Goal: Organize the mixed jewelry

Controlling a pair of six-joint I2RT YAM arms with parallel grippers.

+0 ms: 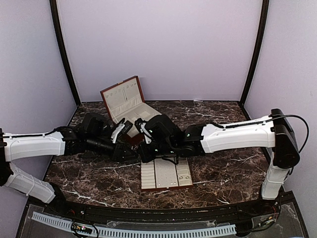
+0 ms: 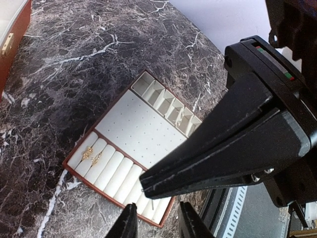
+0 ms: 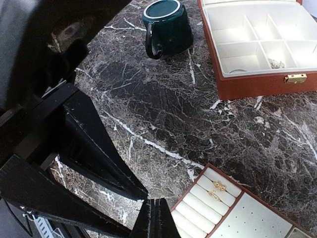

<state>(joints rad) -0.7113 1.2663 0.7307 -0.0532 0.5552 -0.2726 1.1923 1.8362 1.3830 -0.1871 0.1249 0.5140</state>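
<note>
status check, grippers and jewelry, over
left gripper open, right gripper shut. two gold pieces sit in the tray, ring-roll section. grippers crowd each other near it.

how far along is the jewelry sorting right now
Looks early. Done: two gold pieces sit in the ring rolls of the tray. In hand: the right gripper is shut, its tip close to the left gripper, whose fingers stand apart; whether it pinches a piece is too small to tell. To do: at least one small piece lies in a compartment of the wooden box.
</note>
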